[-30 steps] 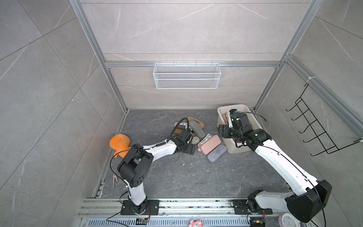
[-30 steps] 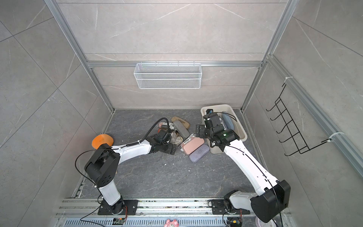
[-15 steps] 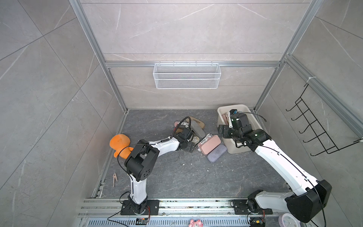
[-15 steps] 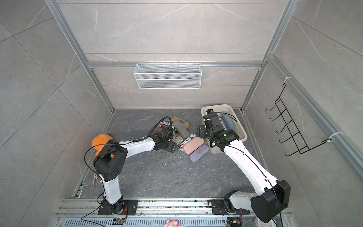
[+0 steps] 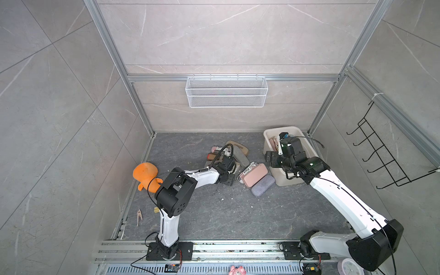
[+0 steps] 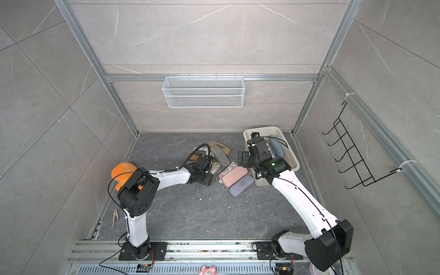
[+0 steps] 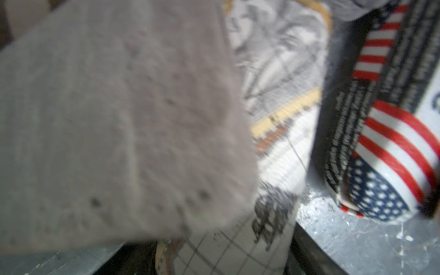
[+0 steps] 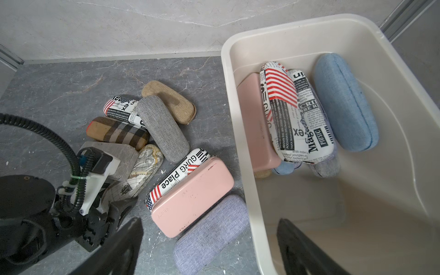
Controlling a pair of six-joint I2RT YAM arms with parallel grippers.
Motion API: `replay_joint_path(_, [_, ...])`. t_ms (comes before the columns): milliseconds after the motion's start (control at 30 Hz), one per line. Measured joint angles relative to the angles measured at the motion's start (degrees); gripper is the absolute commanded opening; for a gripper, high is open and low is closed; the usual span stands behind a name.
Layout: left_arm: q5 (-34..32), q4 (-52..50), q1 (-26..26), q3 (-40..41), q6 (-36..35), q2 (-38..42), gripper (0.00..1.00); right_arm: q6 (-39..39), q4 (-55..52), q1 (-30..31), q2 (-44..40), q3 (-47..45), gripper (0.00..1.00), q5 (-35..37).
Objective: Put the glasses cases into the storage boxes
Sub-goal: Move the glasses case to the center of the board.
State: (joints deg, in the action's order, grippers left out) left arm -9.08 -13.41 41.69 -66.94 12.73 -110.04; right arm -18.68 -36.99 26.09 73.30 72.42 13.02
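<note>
Over the smooth cream tub (image 8: 238,100) the right gripper (image 8: 209,247) gapes; left gripper (image 5: 232,170) jaws hidden among fabric cases

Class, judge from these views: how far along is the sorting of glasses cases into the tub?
Done: several cases, including a blue case, lie in the cream tub. In hand: the left gripper is among the floor pile. Left: about nine, including the pink case.

top views: high overhead, facing the back wall, sharing the whole counter (image 5: 214,214)
left wrist: pressed close against blurred cases
right wrist: above storage box (image 8: 238,119), looking down
</note>
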Motion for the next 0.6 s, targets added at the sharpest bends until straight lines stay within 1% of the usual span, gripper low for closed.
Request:
replay_joint_path(67, [-0.6,0.4,1.8,3.4,0.3,2.6,0.61,0.0,0.0,0.0,-0.2,0.0,0.90,-0.1])
replay_joint_path(167, [-2.7,-0.3,6.4,9.7,1.7,8.7,0.61,0.0,0.0,0.0,-0.4,-0.1,0.89,-0.5])
replay_joint_path(267, [-4.6,-1.1,11.5,15.2,4.6,16.1,0.61,-0.1,0.0,0.1,-0.5,-0.1,0.89,-1.4])
replay_joint_path(333, [-5.4,-1.3,14.6,18.9,7.4,22.4,0.61,-0.2,0.1,0.5,-0.6,-0.1,0.89,-2.1])
replay_joint_path(400, [-6.0,-1.2,15.6,22.1,10.3,27.2,0.63,-0.3,0.4,1.2,-0.5,-0.1,0.88,-2.6])
replay_joint_path(467, [-6.9,-1.2,15.3,25.0,13.1,30.4,0.64,-0.3,0.7,2.0,-0.4,-0.1,0.88,-2.7])
replay_joint_path(600, [-8.5,-4.3,15.1,26.7,16.7,29.5,0.68,-0.3,1.0,3.4,0.6,0.0,0.88,-3.0])
